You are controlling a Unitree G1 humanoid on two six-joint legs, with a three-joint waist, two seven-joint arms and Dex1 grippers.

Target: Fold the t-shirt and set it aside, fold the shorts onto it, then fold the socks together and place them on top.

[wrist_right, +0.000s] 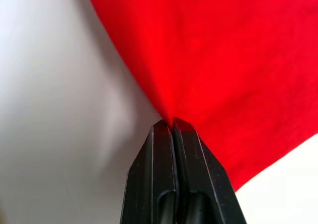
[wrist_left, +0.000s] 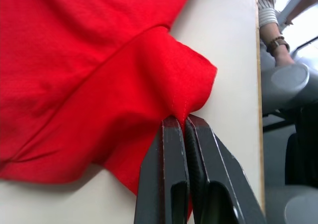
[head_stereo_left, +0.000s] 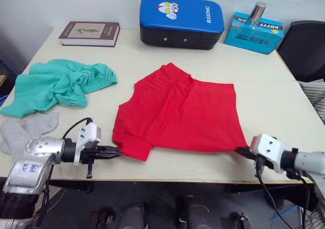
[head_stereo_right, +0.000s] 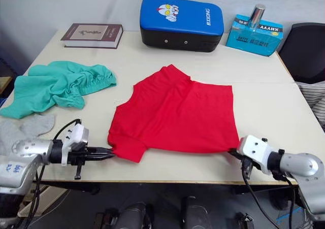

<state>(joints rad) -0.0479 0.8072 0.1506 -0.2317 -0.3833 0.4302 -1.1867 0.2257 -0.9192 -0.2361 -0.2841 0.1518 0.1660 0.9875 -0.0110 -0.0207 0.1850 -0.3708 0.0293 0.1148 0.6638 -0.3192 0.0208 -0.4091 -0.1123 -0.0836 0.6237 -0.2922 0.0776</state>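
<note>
Currently the t-shirt (head_stereo_left: 177,112) lies flat mid-surface, not yet folded, with one sleeve poking out at its near left corner. Left pincer (head_stereo_left: 118,151) is clamped on that near left corner at the sleeve hem; in the left wrist view its fingers (wrist_left: 174,174) are pressed together with red cloth bunched between them. Right pincer (head_stereo_right: 233,151) is clamped on the near right corner, jaws tight on a pulled-up peak of fabric in the right wrist view. Both grips sit at the near edge of the surface (head_stereo_left: 213,170), so the step in hand looks like a pull towards the near edge to straighten the t-shirt. To do it well: lift both corners together and level, keep light tension between the arms so the hem stays straight, pull it towards the near edge, and lay it flat before releasing. Shorts (head_stereo_left: 58,84) lie crumpled at far left, well apart from the t-shirt; the socks (head_stereo_left: 28,130) sit just near of them at the left edge, untouched. Containers: a teal box (head_stereo_left: 254,33) at the far right has a metal cylinder (head_stereo_left: 256,13) standing on top of it; its contents cannot be told.
</note>
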